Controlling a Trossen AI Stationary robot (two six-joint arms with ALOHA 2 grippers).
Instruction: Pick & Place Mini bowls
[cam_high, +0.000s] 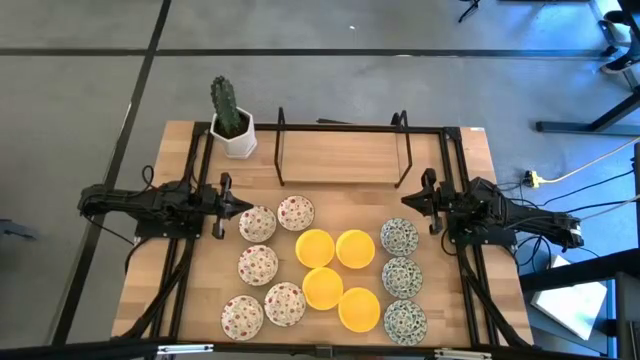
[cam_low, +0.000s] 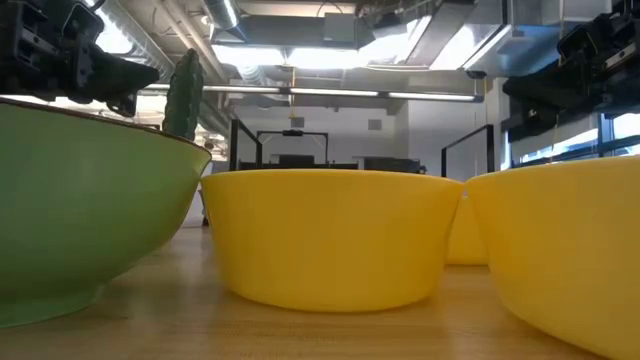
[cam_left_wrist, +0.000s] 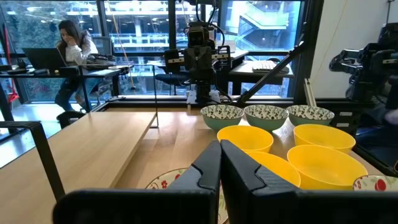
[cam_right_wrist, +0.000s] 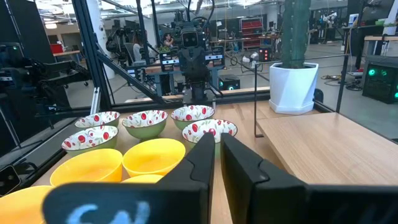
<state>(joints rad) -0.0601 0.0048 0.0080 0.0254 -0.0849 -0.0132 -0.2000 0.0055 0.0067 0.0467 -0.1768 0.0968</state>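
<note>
The tabletop (cam_high: 340, 165) is pale wood with a smooth, lightly satin finish and visible plank seams. The yellow mini bowls (cam_high: 337, 272) look glossy and smooth, like glazed ceramic or hard plastic. The red-speckled bowls (cam_high: 266, 265) and the dark-patterned bowls (cam_high: 402, 277) show a shiny glaze. The cactus pot (cam_high: 236, 137) is matt white. The rack (cam_high: 342, 182) is thin black metal.

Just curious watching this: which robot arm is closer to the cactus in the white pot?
The left. The left gripper sits just in front of the cactus pot, on the same side of the table. The right gripper waits at the opposite side, across the wooden tabletop.
</note>
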